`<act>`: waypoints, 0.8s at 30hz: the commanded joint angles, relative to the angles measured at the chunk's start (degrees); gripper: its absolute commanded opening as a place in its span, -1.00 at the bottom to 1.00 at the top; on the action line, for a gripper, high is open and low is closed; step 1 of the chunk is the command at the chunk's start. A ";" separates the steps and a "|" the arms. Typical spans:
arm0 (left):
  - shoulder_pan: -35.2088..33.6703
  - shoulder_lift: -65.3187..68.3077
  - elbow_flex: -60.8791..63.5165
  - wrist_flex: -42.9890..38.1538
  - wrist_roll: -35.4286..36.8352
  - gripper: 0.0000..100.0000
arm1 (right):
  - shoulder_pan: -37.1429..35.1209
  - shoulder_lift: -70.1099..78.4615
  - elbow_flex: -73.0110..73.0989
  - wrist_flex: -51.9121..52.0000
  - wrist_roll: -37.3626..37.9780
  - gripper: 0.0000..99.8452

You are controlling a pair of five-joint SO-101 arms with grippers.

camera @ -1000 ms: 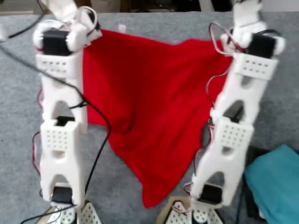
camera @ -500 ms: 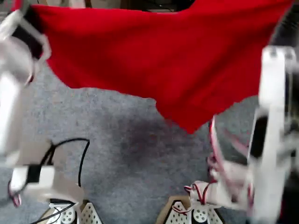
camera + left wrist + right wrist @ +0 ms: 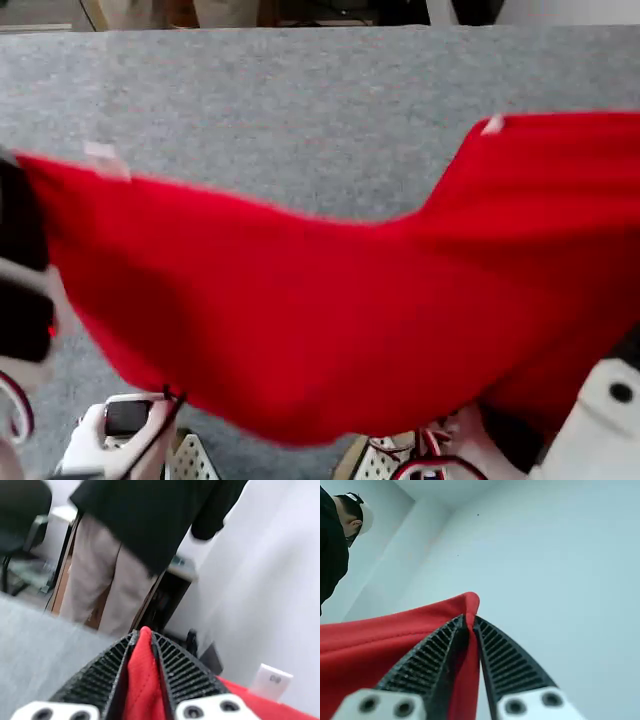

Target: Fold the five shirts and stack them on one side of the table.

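A wide red fabric shirt [image 3: 330,320] stretches from the left edge to the right across the frame's lower half, over the grey felt-covered table [image 3: 300,110]; a white arm base [image 3: 120,432] sits at lower left.

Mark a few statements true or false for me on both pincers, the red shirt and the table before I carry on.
1. The left pincer is shut on the red shirt. True.
2. The right pincer is open and empty. False: it is shut on an edge of the red shirt.
3. The red shirt lies flat on the table. False: it is held up, spread wide above the table.
4. The table has a grey surface. True.
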 commanded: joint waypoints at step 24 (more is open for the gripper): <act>-0.70 17.54 69.63 -72.09 -1.93 -0.96 | -19.56 8.66 86.73 -37.98 2.11 -0.99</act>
